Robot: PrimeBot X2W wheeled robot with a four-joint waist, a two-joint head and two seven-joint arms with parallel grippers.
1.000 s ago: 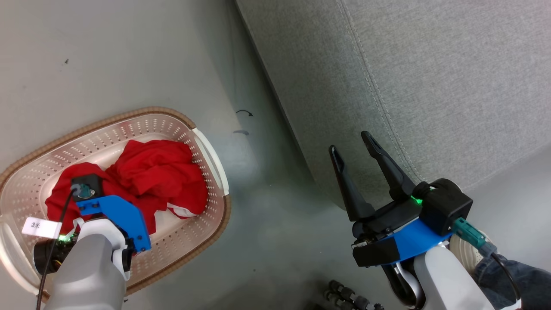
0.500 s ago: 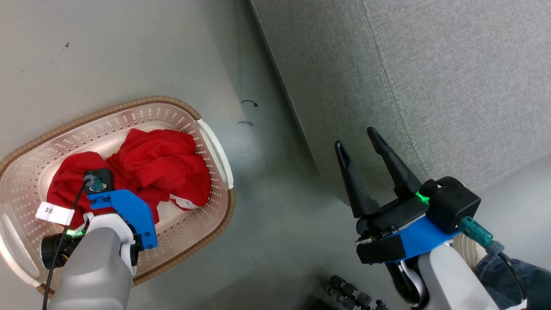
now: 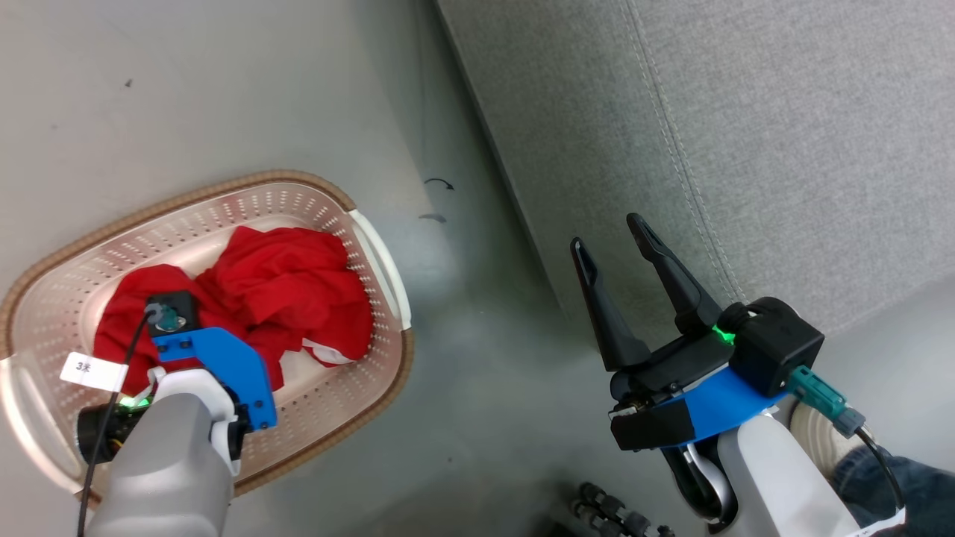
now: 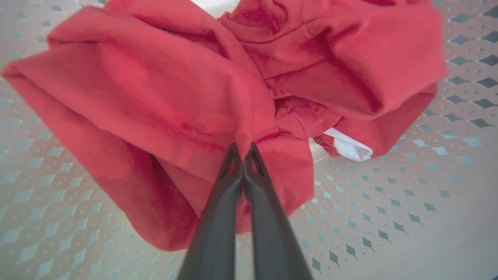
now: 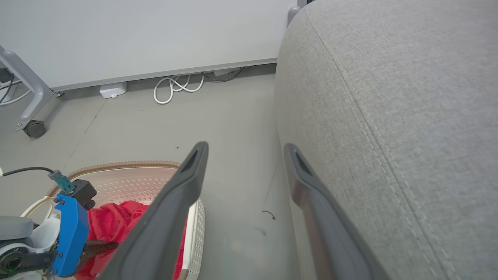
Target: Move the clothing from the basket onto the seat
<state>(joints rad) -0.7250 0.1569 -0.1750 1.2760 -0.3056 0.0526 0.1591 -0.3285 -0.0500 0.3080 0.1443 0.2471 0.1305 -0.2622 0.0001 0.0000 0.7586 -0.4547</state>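
Lab: loose cables (image 5: 177, 83), castor (image 5: 35, 128), bare floor (image 5: 128, 128)

The clothing (image 3: 291, 287) is lying in the basket (image 3: 246, 212), which is sitting on the floor (image 3: 224, 89), left of the seat (image 3: 746, 134) and apart from it.

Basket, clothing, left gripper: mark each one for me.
basket (image 3: 382, 265), head view, on its white side handle.
clothing (image 3: 291, 276), head view, on the upper red fold.
left gripper (image 4: 243, 154), left wrist view, between the closed fingertips pinching red fabric.
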